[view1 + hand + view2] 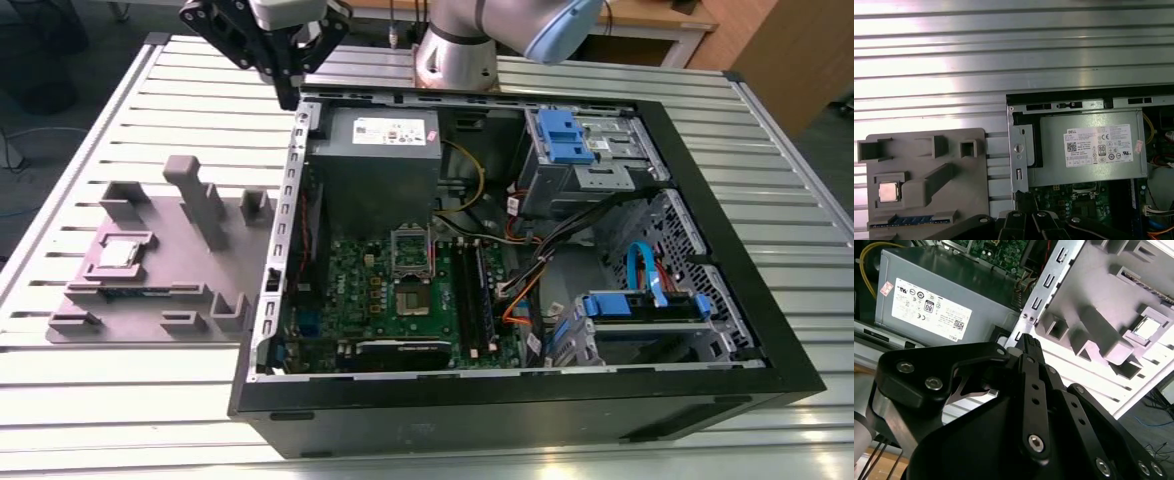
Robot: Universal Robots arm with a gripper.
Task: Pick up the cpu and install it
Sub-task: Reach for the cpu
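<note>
One cpu [120,251] lay flat, metal face up, square, in one grey holder [127,318]. Gripper [287,100] apparently closed, empty, beside computer case [534,405].

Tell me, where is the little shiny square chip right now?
The cpu sits in a square pocket of the grey holder tray, on the exterior view's left, just outside the open computer case.

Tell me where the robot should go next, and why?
Probably swing the end effector toward the exterior view's left, over the grey holder. It hangs above a corner of the open computer case holding nothing, while the cpu lies in the holder, outside the case.
</note>
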